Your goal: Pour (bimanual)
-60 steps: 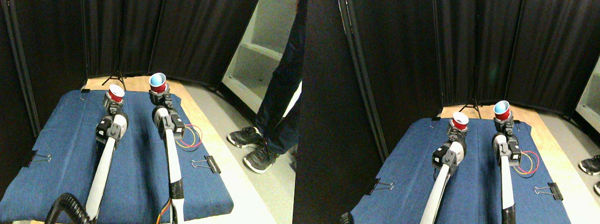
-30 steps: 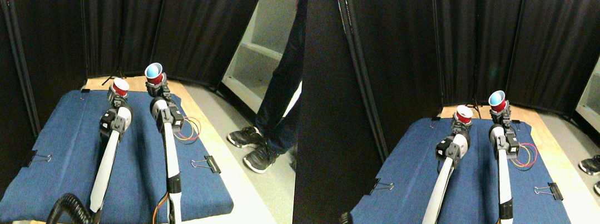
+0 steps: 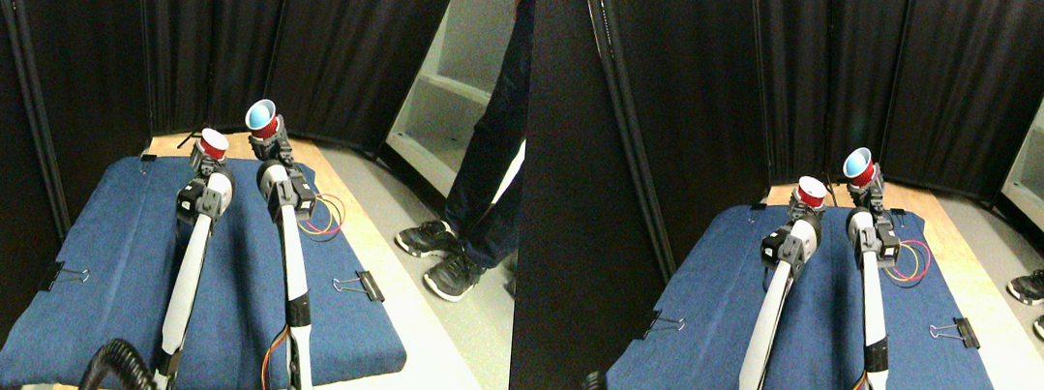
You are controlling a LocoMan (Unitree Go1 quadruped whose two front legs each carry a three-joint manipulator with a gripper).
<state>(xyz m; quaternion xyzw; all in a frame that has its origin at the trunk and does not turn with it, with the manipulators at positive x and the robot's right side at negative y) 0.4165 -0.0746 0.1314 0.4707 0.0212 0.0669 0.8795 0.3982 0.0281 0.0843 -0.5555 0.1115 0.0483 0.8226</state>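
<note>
Tilting the right cup (image 3: 261, 119) toward picture left, mouth turned up and leftward, pale blue inside showing, just above centre of the left half. Held by the right gripper (image 3: 266, 141), pinching the red cup by its base. Sitting lower and just to the left, the left cup (image 3: 213, 143), red with a white rim, upright, mouth up, gripped from below by the left gripper (image 3: 205, 162), pressed against the cup's lower wall. Near each other but apart, tilted rim higher than and to the right of the upright rim. Both raised above the far end of the blue cloth (image 3: 111, 244), clipped down with a binder clip (image 3: 361, 286) at right and another at left.

Judged as the pour itself, early to midway: tipping begun, spout not yet over the receiving mouth. Contents not discernible. Next move calls for bringing the tilted rim directly over the upright cup, then rolling the wrist further while keeping the receiver level and steady. Standing at upper right, a person's legs (image 3: 487, 144), clear of the work.
</note>
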